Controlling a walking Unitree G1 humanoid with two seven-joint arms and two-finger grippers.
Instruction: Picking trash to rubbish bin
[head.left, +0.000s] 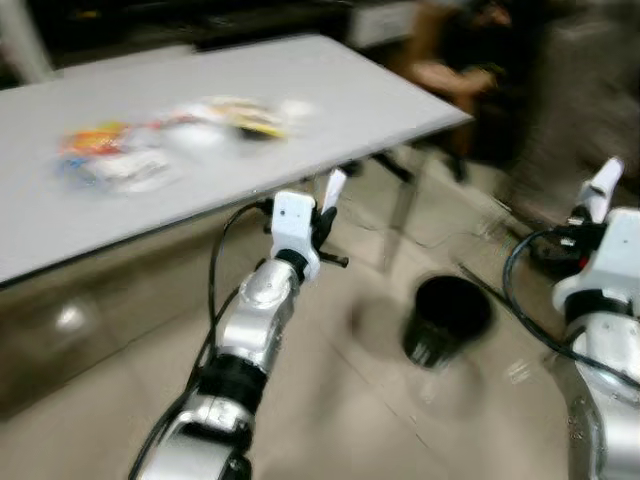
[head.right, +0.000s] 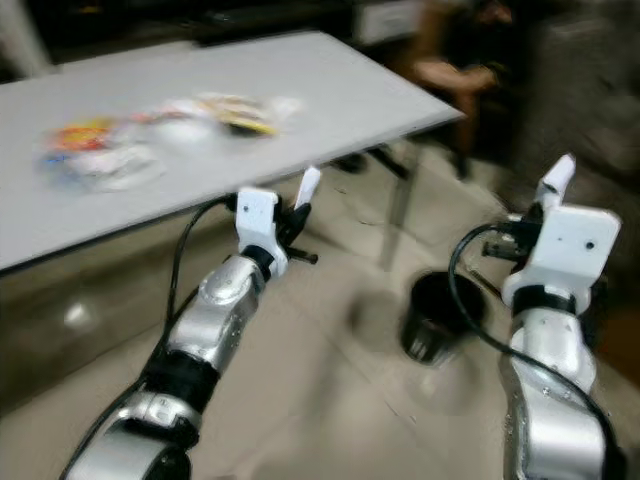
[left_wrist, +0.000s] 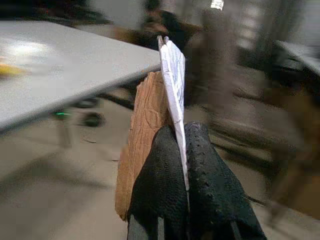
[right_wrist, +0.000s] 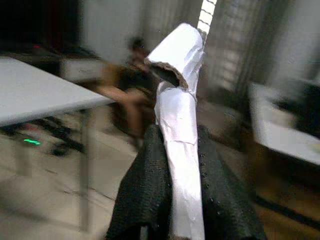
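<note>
My left gripper (head.left: 328, 207) is raised in front of the table's near edge, shut on a flat piece of cardboard trash (left_wrist: 160, 125), white on one face and brown on the other. My right gripper (head.right: 548, 200) is up at the right, shut on a white folded cardboard scrap (right_wrist: 179, 120). A black rubbish bin (head.left: 447, 318) stands on the floor between the two arms, below both grippers. More trash (head.left: 165, 140), a blurred heap of colourful wrappers, lies on the grey table (head.left: 330, 95).
A person (head.left: 455, 70) sits beyond the table's far right corner. Table legs (head.left: 400, 215) and dark clutter stand behind the bin. Tiled floor (head.left: 340, 400) spreads around the bin. The head views are blurred.
</note>
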